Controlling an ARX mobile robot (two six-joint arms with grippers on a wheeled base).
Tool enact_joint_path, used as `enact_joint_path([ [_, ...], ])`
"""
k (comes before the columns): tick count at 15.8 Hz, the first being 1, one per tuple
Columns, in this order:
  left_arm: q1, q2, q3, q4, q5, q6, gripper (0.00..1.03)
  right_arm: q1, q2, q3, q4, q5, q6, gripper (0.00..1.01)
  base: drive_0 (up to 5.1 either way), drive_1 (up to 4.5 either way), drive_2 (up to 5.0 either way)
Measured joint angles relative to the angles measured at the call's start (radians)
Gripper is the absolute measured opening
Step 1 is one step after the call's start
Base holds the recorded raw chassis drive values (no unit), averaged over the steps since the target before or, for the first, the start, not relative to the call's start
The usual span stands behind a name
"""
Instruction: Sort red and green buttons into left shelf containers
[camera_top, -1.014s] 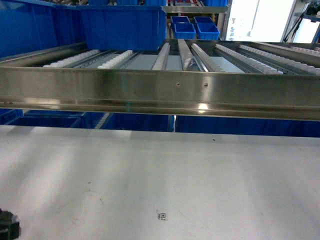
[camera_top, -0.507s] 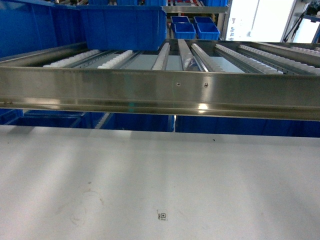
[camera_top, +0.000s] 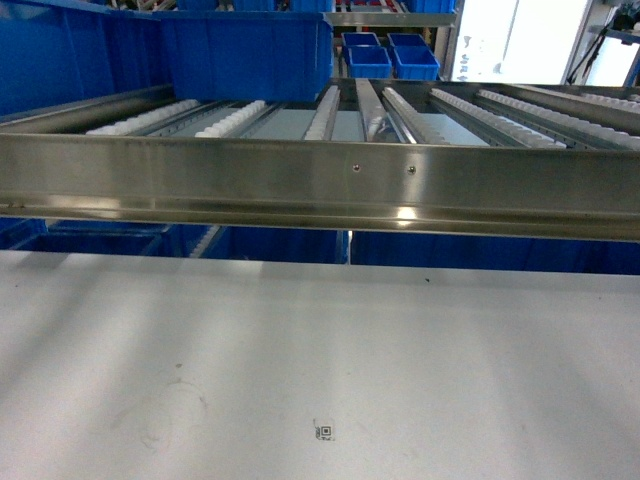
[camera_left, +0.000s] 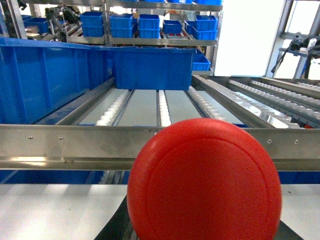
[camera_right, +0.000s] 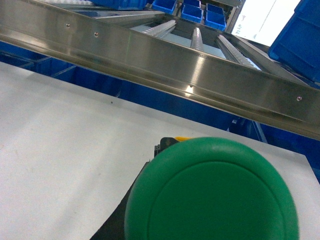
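Observation:
A red button (camera_left: 205, 182) fills the lower middle of the left wrist view, cap towards the camera, held above the white table; my left gripper is shut on it, with only a dark finger (camera_left: 117, 231) showing at its edge. In the right wrist view, a green button (camera_right: 212, 195) sits the same way in my shut right gripper, a dark finger (camera_right: 112, 225) beside it. Ahead runs the shelf's steel front rail (camera_top: 320, 185). Two blue containers stand on its left rollers: a large one (camera_top: 60, 60) and one further back (camera_top: 245, 55). Neither gripper shows in the head view.
White roller tracks (camera_top: 325, 115) run back across the shelf deck. Smaller blue bins (camera_top: 390, 55) stand on a rack far behind, and more blue bins (camera_top: 270, 245) sit under the rail. The white table (camera_top: 150, 330) carries a small code sticker (camera_top: 325, 432).
A dark gripper part at the bottom left corner of the head view earlier has dropped out of that view. The shelf and bins have not moved.

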Motion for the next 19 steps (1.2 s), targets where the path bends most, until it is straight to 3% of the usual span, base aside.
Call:
enact_joint_path([
  [2,-0.065,-0.061,-0.038,-0.072,-0.077,0.004,0.26,0.000,0.000,0.000,0.000,0.000,0.000,0.26,0.0,0.00,0.0],
  [4,-0.066,-0.058,-0.039,-0.070,-0.080,0.004,0.26,0.000,0.000,0.000,0.000,0.000,0.000,0.26,0.0,0.00,0.0],
  [19,-0.065,-0.059,-0.040,-0.069,-0.084,0.004,0.26,0.000,0.000,0.001,-0.002,0.002,0.000,0.26,-4.8,1.72,3.2],
])
